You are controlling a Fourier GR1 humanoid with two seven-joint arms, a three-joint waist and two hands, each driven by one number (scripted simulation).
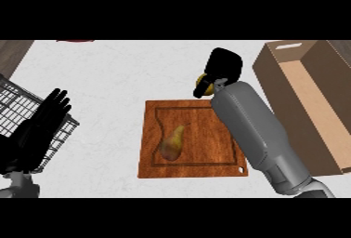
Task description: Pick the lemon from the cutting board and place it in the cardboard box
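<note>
White marbled counter (109,69); wood-grain surface (14,51) at upper-left corner.

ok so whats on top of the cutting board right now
A pear lies on the cutting board. The right forearm crosses its right edge and hides that part. The lemon is off the board, in the right robot hand.

yellow lemon (201,82) barely peeks out just past the wooden cutting board (192,139), left of the open cardboard box (302,100)
</note>
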